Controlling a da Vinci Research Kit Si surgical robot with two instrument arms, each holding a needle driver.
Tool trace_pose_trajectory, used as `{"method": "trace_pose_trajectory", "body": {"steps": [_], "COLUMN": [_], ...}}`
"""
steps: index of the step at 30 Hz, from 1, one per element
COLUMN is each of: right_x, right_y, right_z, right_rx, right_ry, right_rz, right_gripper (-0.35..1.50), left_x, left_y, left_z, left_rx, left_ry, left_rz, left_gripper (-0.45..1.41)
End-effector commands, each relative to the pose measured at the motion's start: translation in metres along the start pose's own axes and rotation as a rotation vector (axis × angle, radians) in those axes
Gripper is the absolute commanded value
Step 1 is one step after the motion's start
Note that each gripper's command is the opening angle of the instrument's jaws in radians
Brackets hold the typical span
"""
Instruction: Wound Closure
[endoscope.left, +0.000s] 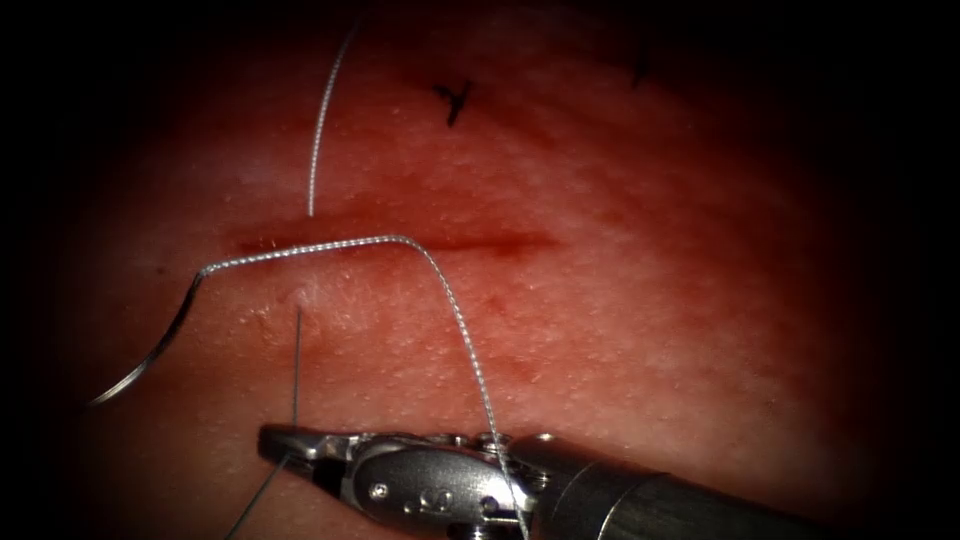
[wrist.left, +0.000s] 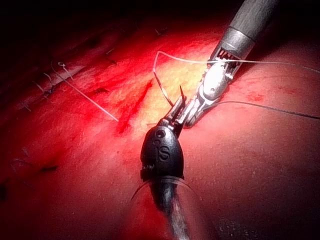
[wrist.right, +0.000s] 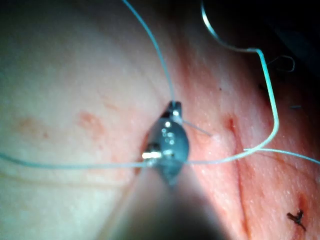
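Pale, pebbled tissue (endoscope.left: 620, 300), glistening pink, with a shallow dark-red cut (endoscope.left: 500, 241) running across it. Off the cut's left end, resting free on the surface and gripped by neither tool: a smooth, slender curved steel needle (endoscope.left: 150, 355), not in the tissue. Swaged to it, a twisted, rope-like silvery thread (endoscope.left: 460, 320), crossing along the cut, then bending down over the right tool's wrist. Another length of the same thread (endoscope.left: 318, 130) rising from the cut toward the far edge of the tissue. Pressed together on a finer, dark straight strand (endoscope.left: 296, 370) that leaves the tissue just below the cut: the jaws of the right tool (endoscope.left: 285, 440), polished metal, riveted wrist, grey shaft. Beyond the cut, short black stitch ends (endoscope.left: 453, 100).

From the left wrist, something extra: the left tool (wrist.left: 175, 117), dark rounded wrist, tip just beside the right tool (wrist.left: 192, 112); cannot tell whether it grips anything. From the right wrist: right tool (wrist.right: 174, 107) seen end-on, the needle (wrist.right: 210, 30) as a hooked arc, and thread draped to both sides.
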Motion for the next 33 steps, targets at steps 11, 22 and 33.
{"method": "trace_pose_trajectory", "body": {"steps": [11, 22, 33], "right_x": [0.0027, -0.0024, -0.0077], "right_y": [-0.0024, 0.0046, 0.0098], "right_z": [-0.0003, 0.0006, 0.0052], "right_rx": [0.058, 0.010, -0.025], "right_ry": [0.054, 0.050, 0.024], "right_rz": [-0.020, 0.005, 0.002], "right_gripper": [-0.35, 0.84, 0.81], "left_x": [-0.0005, -0.0006, -0.0006], "left_y": [-0.0003, -0.0003, -0.0003], "left_z": [0.0007, 0.0009, 0.0008], "left_rx": [0.000, 0.002, 0.001], "left_ry": [0.001, 0.001, 0.001], "left_rz": [0.002, 0.002, 0.002], "left_gripper": [-0.45, -0.45, -0.45]}}
